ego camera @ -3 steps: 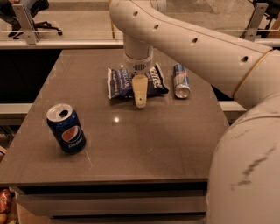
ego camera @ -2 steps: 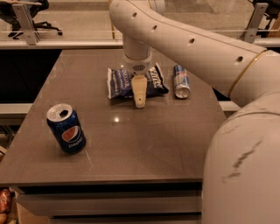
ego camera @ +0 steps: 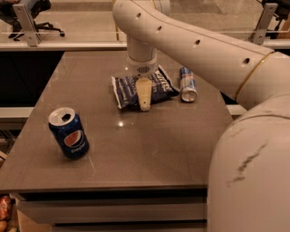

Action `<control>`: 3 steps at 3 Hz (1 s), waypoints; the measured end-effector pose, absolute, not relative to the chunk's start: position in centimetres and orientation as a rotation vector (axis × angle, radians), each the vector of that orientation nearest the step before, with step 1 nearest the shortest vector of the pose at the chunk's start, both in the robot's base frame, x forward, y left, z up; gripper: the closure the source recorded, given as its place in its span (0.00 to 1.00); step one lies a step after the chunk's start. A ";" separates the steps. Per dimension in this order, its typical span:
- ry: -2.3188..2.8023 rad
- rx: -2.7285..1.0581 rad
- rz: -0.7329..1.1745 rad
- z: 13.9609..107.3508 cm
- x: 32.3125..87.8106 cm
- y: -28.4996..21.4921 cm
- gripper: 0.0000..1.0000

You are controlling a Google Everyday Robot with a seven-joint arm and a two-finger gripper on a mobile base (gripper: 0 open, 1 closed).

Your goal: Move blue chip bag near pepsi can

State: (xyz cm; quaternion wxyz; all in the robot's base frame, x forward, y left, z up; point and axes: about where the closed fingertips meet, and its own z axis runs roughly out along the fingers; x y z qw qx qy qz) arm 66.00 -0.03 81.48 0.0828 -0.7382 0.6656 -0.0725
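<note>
The blue chip bag (ego camera: pixel 123 89) lies flat on the far middle of the brown table (ego camera: pixel 158 149), dark blue foil with white lettering. The pepsi can (ego camera: pixel 69 134) stands upright near the table's front left, well apart from the bag. My gripper (ego camera: pixel 144 103) hangs straight down from the white arm and sits over the middle of the bag, hiding part of it. I cannot see whether it touches or holds the bag.
A slim silver-and-blue can (ego camera: pixel 186 84) lies on its side just right of the bag. My large white arm (ego camera: pixel 253 158) fills the right side of the view. A railing and an office chair (ego camera: pixel 31 9) stand beyond the table.
</note>
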 end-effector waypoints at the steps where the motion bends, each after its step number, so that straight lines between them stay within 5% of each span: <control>1: 1.987 -2.204 -0.216 81.9 66.0 0.0 0.65; 2: 1.987 -2.204 -0.216 82.0 66.0 0.0 0.88; 3: 1.987 -2.204 -0.216 82.7 66.0 0.0 1.00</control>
